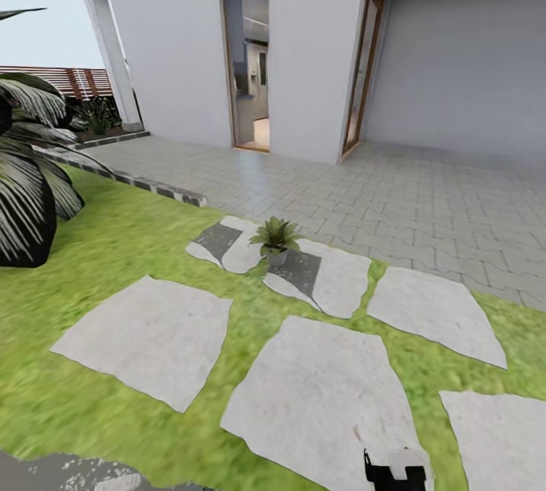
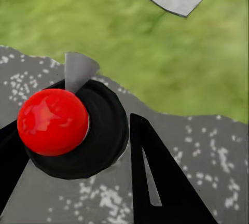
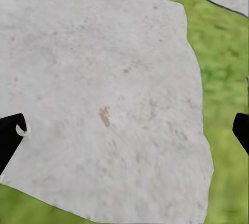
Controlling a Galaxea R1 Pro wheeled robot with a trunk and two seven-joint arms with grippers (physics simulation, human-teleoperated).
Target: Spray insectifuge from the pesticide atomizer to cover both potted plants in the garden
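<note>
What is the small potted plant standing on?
The potted plant stands on a pale stepping stone, over a dark patch of it, lawn around. The stone directly beneath the pot is mostly visible.

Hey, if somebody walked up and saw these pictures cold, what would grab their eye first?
Probably the glossy red ball-shaped top sitting in a black ring between the left gripper fingers, over the speckled grey patio next to the lawn. Next, the small potted plant standing among pale stepping stones on bright green grass, with the white house and its open doorway behind. The right gripper hangs open above one pale stone.
</note>
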